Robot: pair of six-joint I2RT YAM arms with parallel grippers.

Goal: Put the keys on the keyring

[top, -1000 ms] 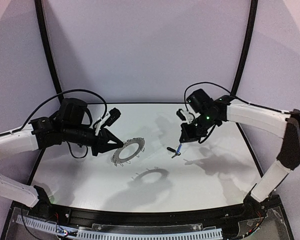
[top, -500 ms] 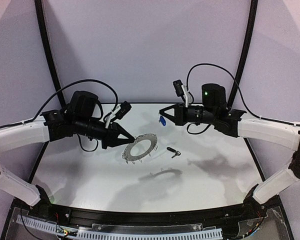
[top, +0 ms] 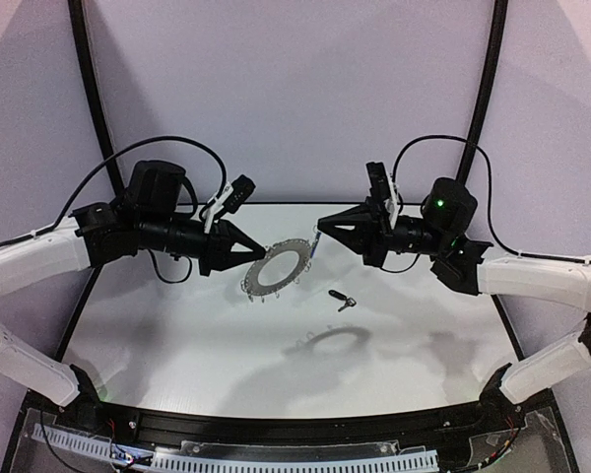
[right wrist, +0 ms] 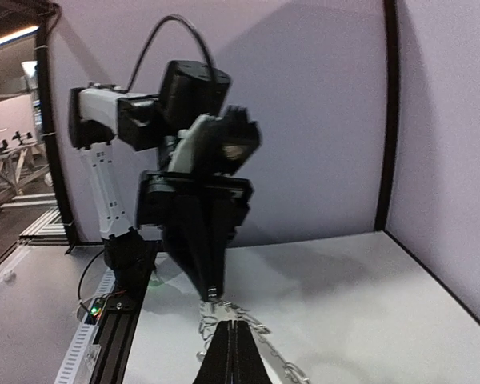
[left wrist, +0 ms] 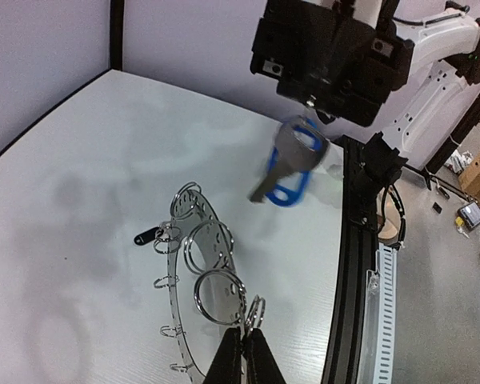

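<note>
Above the table (top: 177, 335), my left gripper (top: 260, 254) is clamped on the keyring (top: 260, 282) at its ten o'clock rim, holding it in the air. My right gripper (top: 320, 230) pinches the blue key (top: 315, 243) just beside the ring's two o'clock edge. The black key (top: 343, 300) lies on the table at the ring's four o'clock

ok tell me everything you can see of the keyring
The keyring is a flat grey disc with a large central hole and thin wire loops around its rim; the left wrist view shows some larger loops too. It hangs tilted above the table, with its shadow below. The left gripper is shut on its rim. The right gripper holds the blue key near the opposite edge; I cannot tell whether they touch.
</note>
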